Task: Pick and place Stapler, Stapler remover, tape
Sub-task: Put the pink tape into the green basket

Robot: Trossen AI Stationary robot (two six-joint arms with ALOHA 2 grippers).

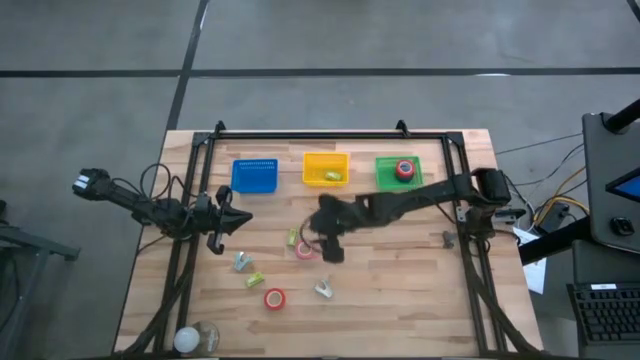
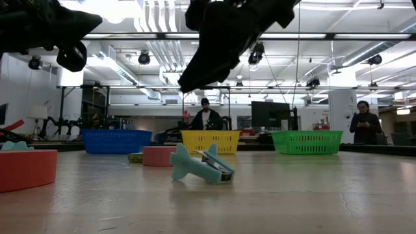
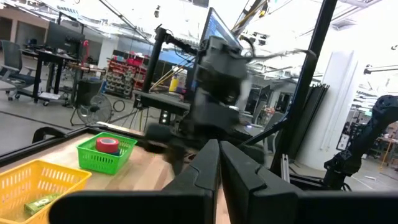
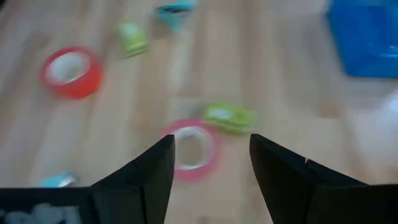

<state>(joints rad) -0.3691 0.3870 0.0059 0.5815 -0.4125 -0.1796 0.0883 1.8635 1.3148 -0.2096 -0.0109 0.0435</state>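
My right gripper is open and hangs above the table's middle, clear of the wood in the low view. Just beyond its fingertips a pink-red tape roll lies flat beside a small green stapler. A second red roll lies nearer the near edge. Two teal staple removers and another green stapler rest on the wood. My left gripper waits shut at the table's left, above the surface.
Three trays stand in a row at the far side: blue, yellow holding a green stapler, green holding a red tape roll. A clear jar sits at the near left corner. People stand in the room behind the table.
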